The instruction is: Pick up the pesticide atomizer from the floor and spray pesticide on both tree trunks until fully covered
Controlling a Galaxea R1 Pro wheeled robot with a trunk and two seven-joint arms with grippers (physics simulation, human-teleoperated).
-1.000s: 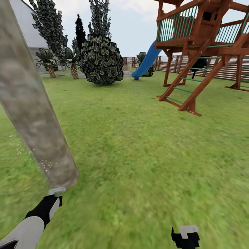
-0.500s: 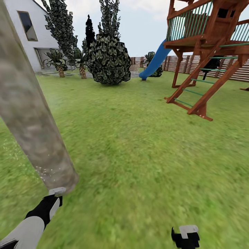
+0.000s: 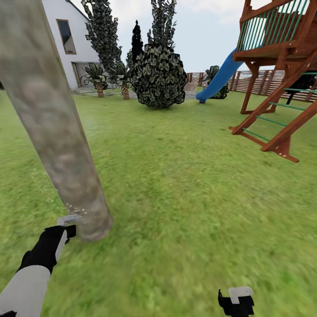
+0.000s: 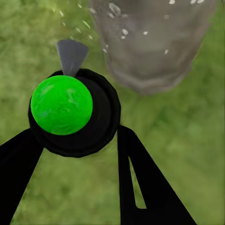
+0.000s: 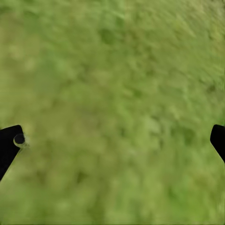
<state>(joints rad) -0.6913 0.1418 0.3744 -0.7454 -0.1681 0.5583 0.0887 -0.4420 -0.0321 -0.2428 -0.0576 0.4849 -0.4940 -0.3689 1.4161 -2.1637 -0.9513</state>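
Observation:
The thick, pale grey-brown tree trunk (image 3: 53, 127) leans across the left of the head view and meets the lawn just ahead of me; its crown is out of view. Fine white specks of pesticide (image 3: 75, 208) dot its base and drift beside it. My left gripper (image 3: 65, 228) is right next to the trunk's foot, shut on the pesticide atomizer (image 4: 70, 110). From the left wrist the atomizer looks like a bright green round end in a dark body, its grey nozzle towards the trunk (image 4: 150, 42). My right gripper (image 3: 235, 301) hangs low over grass, fingers (image 5: 9, 145) wide open and empty.
A wooden play tower (image 3: 281, 66) with a blue slide (image 3: 220, 77) stands at the right. A dark round bush (image 3: 159, 77), conifers and small palms (image 3: 97, 78) line the back by a white house (image 3: 70, 39) and a slat fence (image 3: 264, 83). Open lawn (image 3: 185, 176) lies between.
The whole view has swung, so bush, house and play tower sit further right. My left gripper has risen and now sits beside the trunk's foot. The right gripper has not moved.

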